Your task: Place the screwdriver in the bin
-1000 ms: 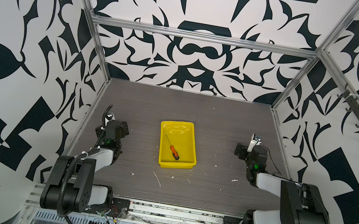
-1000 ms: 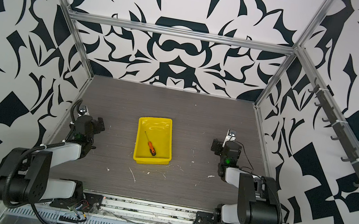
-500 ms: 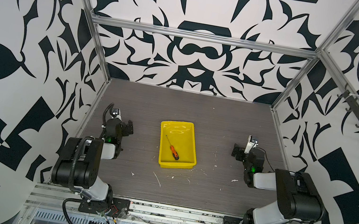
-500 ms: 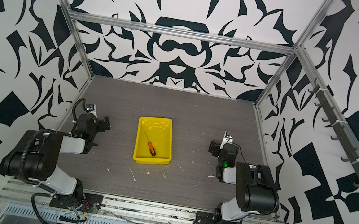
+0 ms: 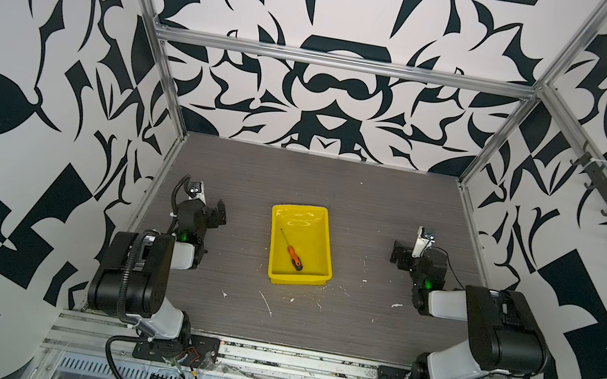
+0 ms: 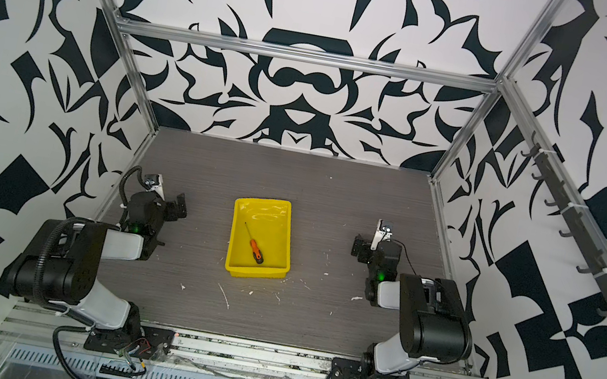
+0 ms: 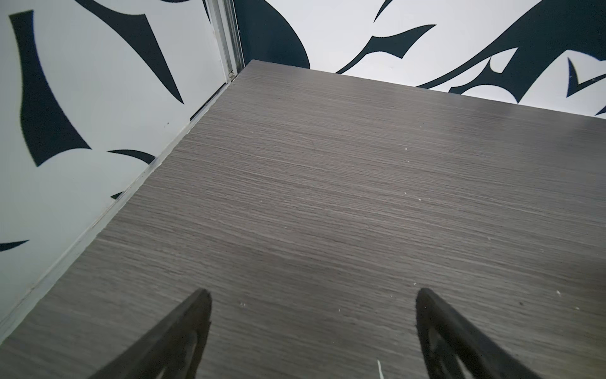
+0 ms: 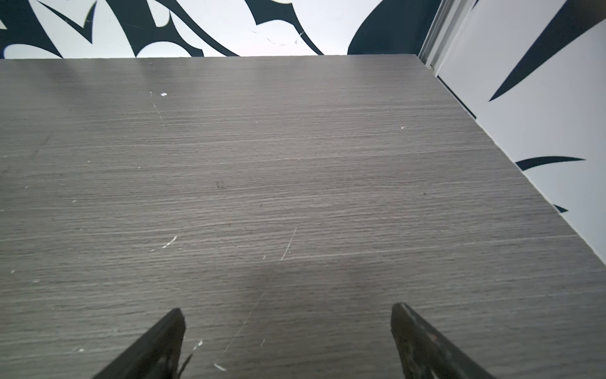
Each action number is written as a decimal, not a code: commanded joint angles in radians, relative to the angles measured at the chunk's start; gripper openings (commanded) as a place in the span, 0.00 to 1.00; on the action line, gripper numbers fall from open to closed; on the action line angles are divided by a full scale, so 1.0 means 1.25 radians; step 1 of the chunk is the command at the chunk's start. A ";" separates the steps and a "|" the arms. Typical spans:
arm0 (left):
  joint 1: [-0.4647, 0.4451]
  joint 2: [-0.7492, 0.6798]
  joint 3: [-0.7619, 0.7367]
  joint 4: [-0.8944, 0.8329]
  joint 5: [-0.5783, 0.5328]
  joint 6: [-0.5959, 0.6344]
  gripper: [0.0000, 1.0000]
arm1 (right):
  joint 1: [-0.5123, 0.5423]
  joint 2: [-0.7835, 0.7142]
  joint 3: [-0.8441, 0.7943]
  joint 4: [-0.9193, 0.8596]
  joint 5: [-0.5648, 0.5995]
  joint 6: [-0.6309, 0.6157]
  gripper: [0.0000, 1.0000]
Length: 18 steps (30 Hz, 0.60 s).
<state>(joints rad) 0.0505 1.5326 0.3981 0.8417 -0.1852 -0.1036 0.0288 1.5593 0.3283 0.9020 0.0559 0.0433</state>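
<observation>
The screwdriver, orange-handled with a black butt and thin shaft, lies diagonally inside the yellow bin at mid-table in both top views. My left gripper rests low near the left wall, well apart from the bin. In the left wrist view the left gripper is open over bare tabletop. My right gripper sits near the right wall, also apart from the bin. The right wrist view shows the right gripper open, nothing between its fingers.
The grey wood-grain table carries small white flecks and scratches in front of the bin. Patterned walls close in the left, right and back. Metal frame posts stand at the back corners. The arm bases sit on the front rail.
Both arms' elbows have shifted forward, standing outward of the bases. The grippers stay low near the side walls. Screwdriver and bin have not moved.
</observation>
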 commanded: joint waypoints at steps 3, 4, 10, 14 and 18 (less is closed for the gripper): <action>0.002 0.010 -0.011 0.029 0.007 -0.001 0.99 | 0.005 -0.003 0.021 0.010 -0.010 -0.011 1.00; 0.003 0.010 -0.012 0.029 0.008 -0.001 0.99 | 0.005 -0.002 0.024 0.005 -0.012 -0.013 1.00; 0.001 0.010 -0.011 0.029 0.008 -0.002 0.99 | 0.005 0.002 0.027 0.003 -0.013 -0.019 1.00; 0.001 0.010 -0.012 0.029 0.008 -0.002 0.99 | 0.005 -0.005 0.017 0.013 -0.015 -0.016 1.00; 0.002 0.010 -0.011 0.029 0.007 -0.001 0.99 | 0.005 -0.005 0.020 0.011 -0.014 -0.014 1.00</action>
<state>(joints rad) 0.0505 1.5330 0.3943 0.8482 -0.1844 -0.1036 0.0288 1.5616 0.3336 0.8871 0.0441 0.0292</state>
